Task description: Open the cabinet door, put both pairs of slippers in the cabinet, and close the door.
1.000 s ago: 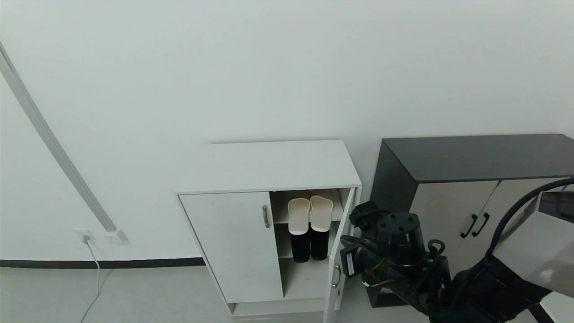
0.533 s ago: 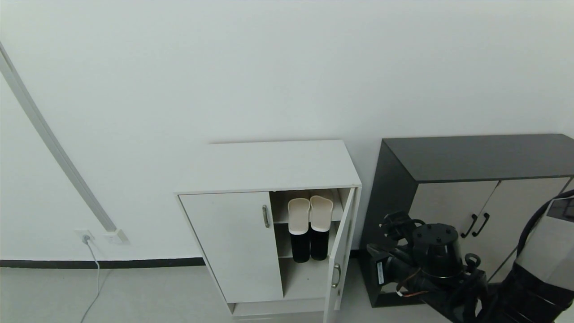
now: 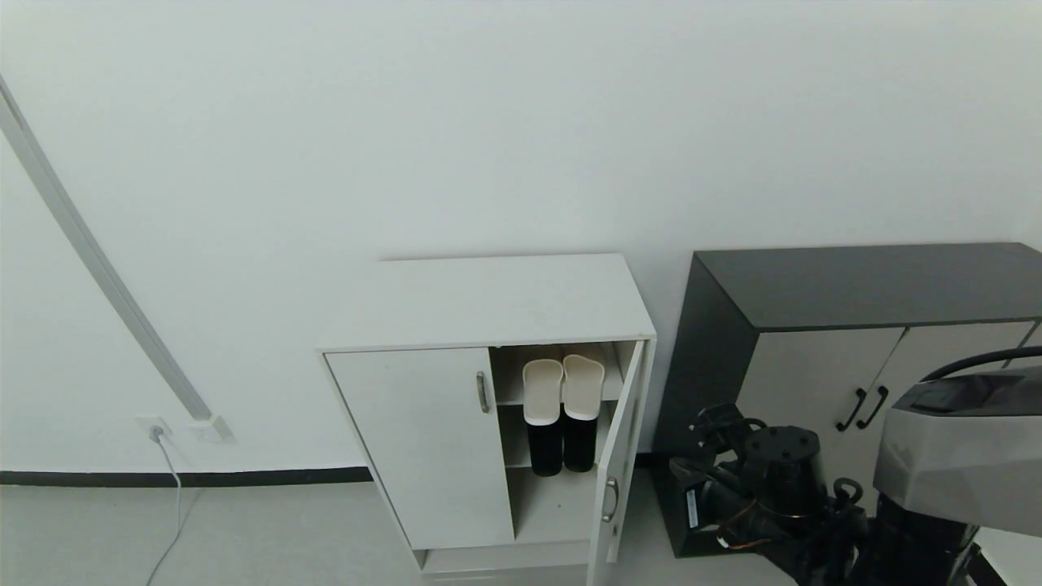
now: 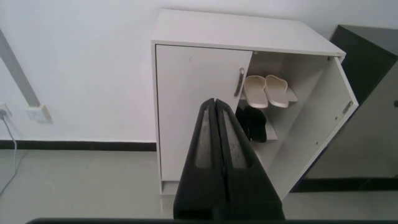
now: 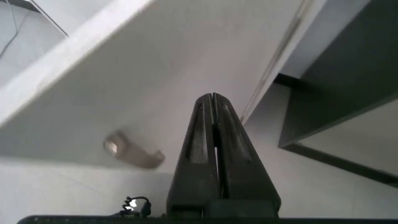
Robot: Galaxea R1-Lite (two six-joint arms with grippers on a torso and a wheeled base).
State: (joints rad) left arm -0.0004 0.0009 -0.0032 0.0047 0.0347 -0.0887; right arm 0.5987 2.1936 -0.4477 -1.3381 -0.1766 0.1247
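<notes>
**Right arm backs away, door not yet closed**

The right gripper (image 5: 214, 98) has its fingers pressed together and holds nothing. It points at the outer face of the door (image 5: 155, 68), and the handle (image 5: 134, 151) is near it. One second ago the right arm stood close to this door. Since then it has drawn back toward the dark cabinet (image 3: 863, 285), while the door keeps the same angle, wide open. The left gripper (image 4: 216, 102) is also closed and empty, held well apart in front of the cabinet (image 3: 496, 301). Inside, the white slippers (image 3: 563, 389) lie on the upper shelf and the black slippers (image 3: 562, 446) on the shelf under it. I judge that both pairs are stored and only the closing is left. The arm is probably taking a new position to push the door.
</notes>
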